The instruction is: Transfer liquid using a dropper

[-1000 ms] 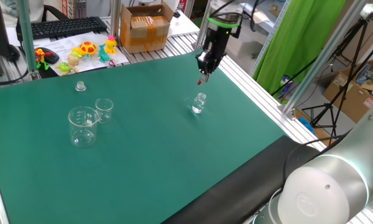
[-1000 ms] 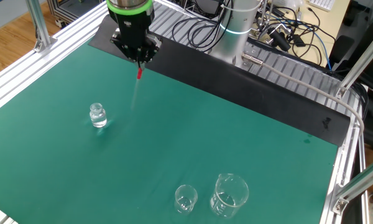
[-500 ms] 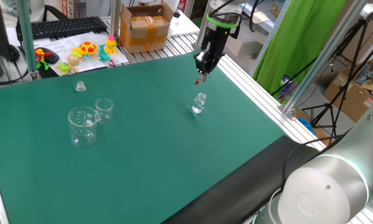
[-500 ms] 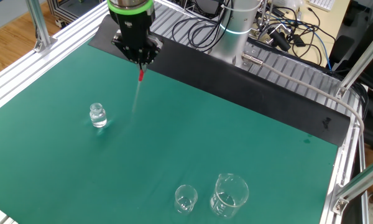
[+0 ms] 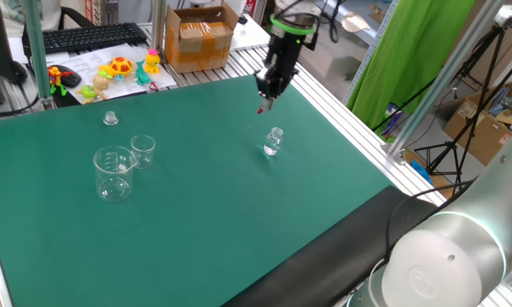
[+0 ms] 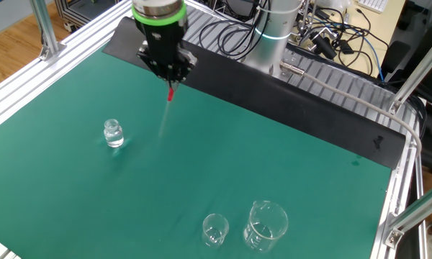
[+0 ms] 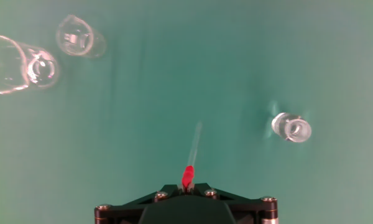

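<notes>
Since a second ago the gripper (image 5: 264, 90) has shifted away from the small vial (image 5: 273, 141), carrying the dropper (image 6: 168, 108) further across the green mat (image 5: 205, 196) toward the far edge in one fixed view; the glassware has not moved. Going left to right in that view: a tiny clear cap-like piece (image 5: 110, 118) sits alone near the mat's far-left edge, then a large clear glass beaker (image 5: 113, 173) with printed graduation marks stands touching or just beside a smaller clear beaker (image 5: 142, 150), both cylindrical and thin-walled. Well apart to the right stands the vial, squat, clear and round-shouldered. Above and behind it the black fingers are clenched on the dropper's small red end, and the slender transparent stem hangs below them, clear of the mat, faint against the smooth matte green. In the hand view the red bulb (image 7: 188, 176) shows between the closed jaws with the stem (image 7: 195, 138) running forward, the vial (image 7: 291, 127) off to the right and the beakers at upper left. Beyond the mat lie a cardboard box (image 5: 200, 36), a keyboard (image 5: 92, 37) and bright plastic toys (image 5: 119, 70); ribbed aluminium rails (image 5: 358, 128) border the right side. Nothing stands between dropper and beakers.
</notes>
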You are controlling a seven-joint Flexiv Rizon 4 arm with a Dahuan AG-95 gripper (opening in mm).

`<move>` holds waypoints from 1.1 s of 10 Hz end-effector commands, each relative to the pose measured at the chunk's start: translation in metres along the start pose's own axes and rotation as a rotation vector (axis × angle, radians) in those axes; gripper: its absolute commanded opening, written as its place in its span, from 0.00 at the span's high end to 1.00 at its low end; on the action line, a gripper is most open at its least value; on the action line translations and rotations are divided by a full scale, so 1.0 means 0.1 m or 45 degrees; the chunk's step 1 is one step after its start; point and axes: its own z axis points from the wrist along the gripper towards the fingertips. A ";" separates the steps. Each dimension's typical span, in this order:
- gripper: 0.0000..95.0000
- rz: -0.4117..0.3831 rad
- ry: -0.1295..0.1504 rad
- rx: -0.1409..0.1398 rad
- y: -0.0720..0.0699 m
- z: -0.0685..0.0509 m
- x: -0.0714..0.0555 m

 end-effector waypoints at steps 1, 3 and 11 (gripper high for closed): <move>1.00 0.018 -0.002 0.011 0.11 0.00 -0.01; 1.00 0.046 -0.003 0.037 0.28 0.03 0.00; 1.00 0.184 0.011 0.089 0.97 -0.04 -0.11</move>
